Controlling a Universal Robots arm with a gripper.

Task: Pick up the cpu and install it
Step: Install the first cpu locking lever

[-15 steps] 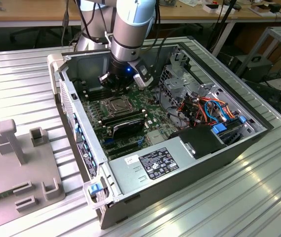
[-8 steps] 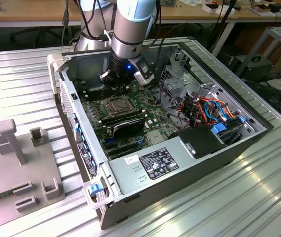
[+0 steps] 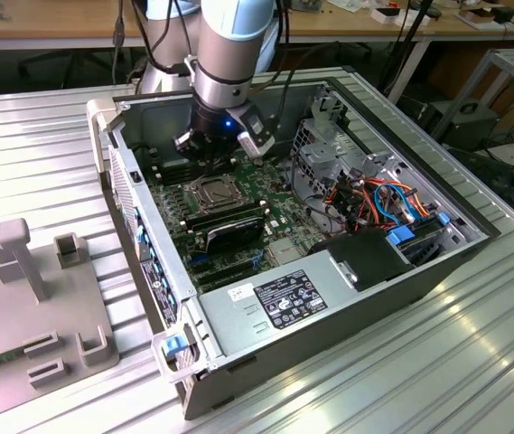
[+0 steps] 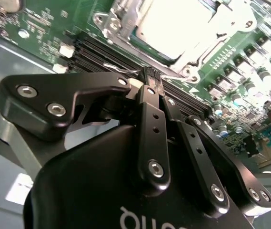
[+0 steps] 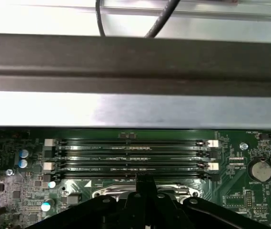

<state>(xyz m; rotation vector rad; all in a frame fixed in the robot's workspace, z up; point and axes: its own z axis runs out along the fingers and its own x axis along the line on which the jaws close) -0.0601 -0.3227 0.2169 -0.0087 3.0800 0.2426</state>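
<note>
The cpu [image 4: 173, 26] shows a plain silver face and lies flat in the socket on the green motherboard [image 4: 230, 62], with the socket's metal frame [image 4: 121, 19] around it. In the exterior view the socket [image 3: 213, 192] sits just in front of the arm's tool. My gripper [image 4: 147, 78] is shut, its black fingers [image 4: 150, 119] pressed together with nothing visible between them. The tips hover over the memory slots beside the socket, close to a thin metal lever [image 4: 118, 68]. The gripper [image 5: 145, 183] also appears in the first wrist view at the socket's edge, and the gripper [image 3: 216, 149] hangs low inside the case.
Black memory slots [image 5: 130, 155] run along the socket. Long black memory sticks [image 3: 225, 220] stand in front of it. The open computer case [image 3: 139, 226] holds a power supply [image 3: 302, 294] and coloured cables [image 3: 374, 199]. A grey fixture [image 3: 31, 307] lies on the ribbed table at the exterior view's left.
</note>
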